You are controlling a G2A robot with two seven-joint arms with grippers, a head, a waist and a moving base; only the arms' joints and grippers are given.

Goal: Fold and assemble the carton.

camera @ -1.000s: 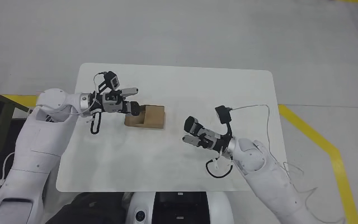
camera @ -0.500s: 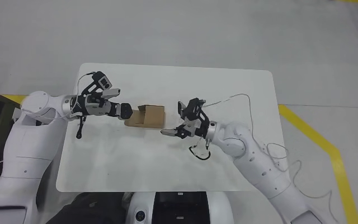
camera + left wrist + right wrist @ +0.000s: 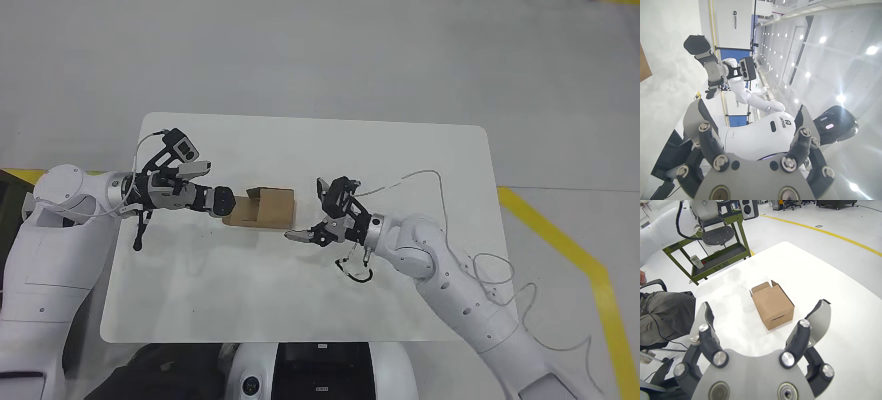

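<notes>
- The white table (image 3: 420, 160) carries the work; its corners are rounded.
- A green metal cart (image 3: 719, 256) stands on the floor beyond the table's left edge, with a lower shelf.
- The carton (image 3: 772, 306) is brown card and lies on its side on the table's left half, about midway between the near and far edges. The end turned toward the table's middle is closed, with a thin slit along the tucked flap. The end turned toward the left edge is open, its flaps standing out.
- The right gripper (image 3: 764, 306) hangs above the table near the carton's closed end, apart from it, jaws spread wide and holding nothing.
- The left gripper (image 3: 750, 109) hangs high above the table, clear of the carton's open end, on the side toward the left edge. Its jaws are apart and nothing is between them; it does not touch the flaps.
- A small pale cylindrical container (image 3: 696, 261) stands tilted on the cart's shelf.
</notes>
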